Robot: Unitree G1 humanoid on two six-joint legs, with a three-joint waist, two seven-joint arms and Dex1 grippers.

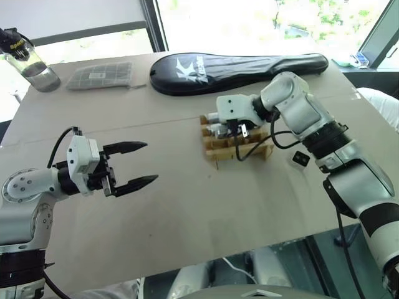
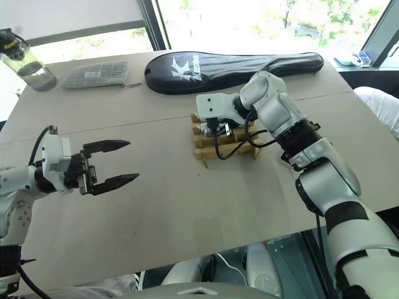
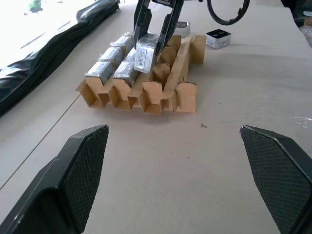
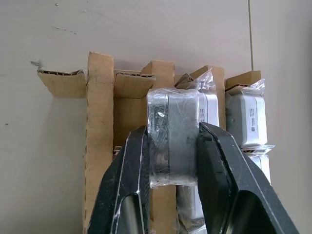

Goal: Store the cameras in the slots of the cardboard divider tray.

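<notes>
Now | right hand (image 4: 173,146) clenched on wrapped camera (image 4: 173,136) | cardboard divider tray (image 3: 165,90) slot directly beneath it | left hand (image 1: 131,165) released, well apart

Bright daylight floods from the blown-out windows (image 1: 262,18) behind, shadows faint, edges perhaps slightly soft.

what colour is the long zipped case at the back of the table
Black with a white logo, clearest in the left eye view: the case.
</notes>
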